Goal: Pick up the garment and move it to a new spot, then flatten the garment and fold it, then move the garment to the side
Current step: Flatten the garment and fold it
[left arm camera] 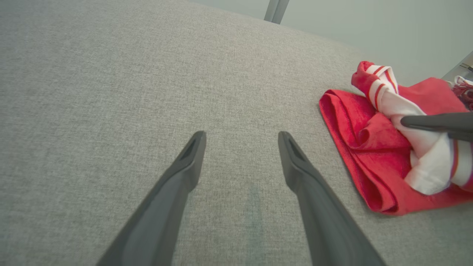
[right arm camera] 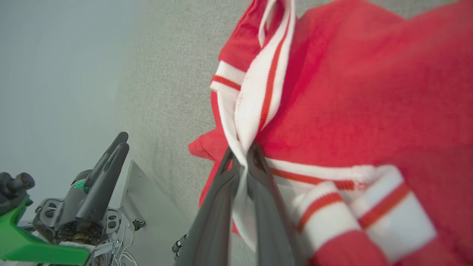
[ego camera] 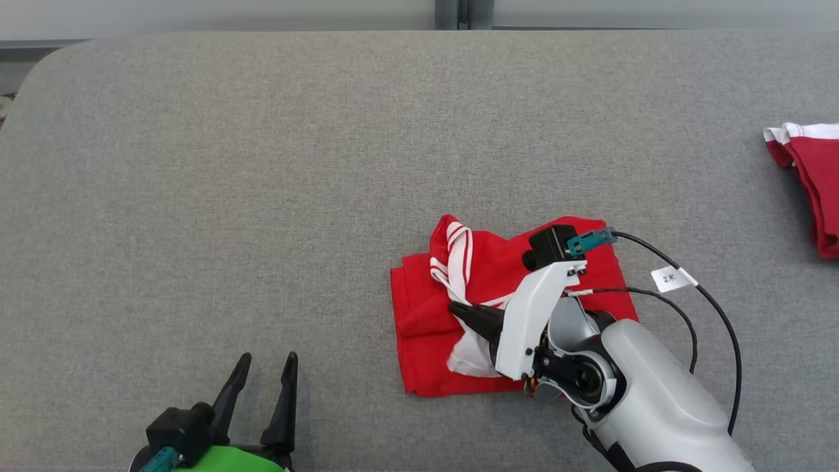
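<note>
I take this for a robotics lab or test bay. A broad grey fabric-covered worktable (ego camera: pixel 262 164) spreads beneath my right pincer (ego camera: pixel 455 307). Beyond it stands a bare pale wall (ego camera: pixel 196 13) with a grey metal post (ego camera: pixel 462 13). Behind it trails a black cable with a white paper tag (ego camera: pixel 670 278).

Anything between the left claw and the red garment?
Nothing. Bare grey woven fabric surface separates the open left claw from the crumpled red garment with white striped trim, clear in the head view and the left wrist view.
</note>
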